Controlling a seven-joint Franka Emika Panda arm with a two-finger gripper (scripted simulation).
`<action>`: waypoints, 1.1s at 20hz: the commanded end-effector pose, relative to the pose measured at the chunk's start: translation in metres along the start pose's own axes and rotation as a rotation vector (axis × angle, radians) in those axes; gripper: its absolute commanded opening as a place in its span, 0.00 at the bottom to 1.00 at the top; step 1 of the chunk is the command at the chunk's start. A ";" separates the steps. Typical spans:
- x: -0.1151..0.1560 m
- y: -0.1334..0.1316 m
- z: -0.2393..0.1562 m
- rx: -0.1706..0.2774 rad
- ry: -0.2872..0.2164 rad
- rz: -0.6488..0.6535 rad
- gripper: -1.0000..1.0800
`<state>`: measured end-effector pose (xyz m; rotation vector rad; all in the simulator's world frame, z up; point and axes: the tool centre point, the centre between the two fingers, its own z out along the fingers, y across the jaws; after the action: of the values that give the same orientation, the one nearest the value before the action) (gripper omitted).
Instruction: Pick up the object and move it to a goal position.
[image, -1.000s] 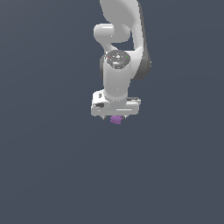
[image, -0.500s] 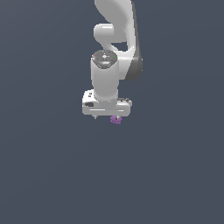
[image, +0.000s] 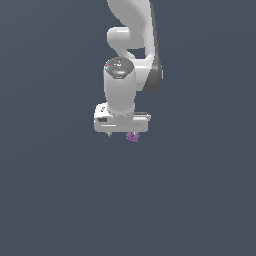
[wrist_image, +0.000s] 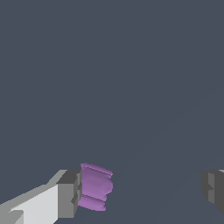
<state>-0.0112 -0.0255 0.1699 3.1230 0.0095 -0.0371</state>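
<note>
The object (image: 132, 136) is a tiny purple lumpy piece that peeks out just under the white hand, toward the exterior view's right. In the wrist view the object (wrist_image: 95, 187) lies right against the inner face of one grey fingertip pad (wrist_image: 69, 194), while the other fingertip (wrist_image: 213, 191) stands far from it. My gripper (wrist_image: 141, 193) is open, its jaws spread wide with the piece at one side of the gap. In the exterior view the gripper (image: 122, 133) points straight down and its fingers are mostly hidden by the hand.
The white arm (image: 131, 45) rises above the hand. A plain dark grey surface (image: 60, 200) fills everything around, with no other objects or edges in view.
The hand has shifted a little toward the exterior view's left. The purple piece has stayed where it was, now under the hand's right side.
</note>
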 end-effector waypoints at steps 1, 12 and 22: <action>-0.002 -0.001 0.002 0.000 0.000 -0.026 0.96; -0.016 -0.010 0.020 -0.001 0.003 -0.262 0.96; -0.036 -0.023 0.041 -0.001 0.009 -0.557 0.96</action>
<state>-0.0452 -0.0057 0.1324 3.0250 0.7991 -0.0315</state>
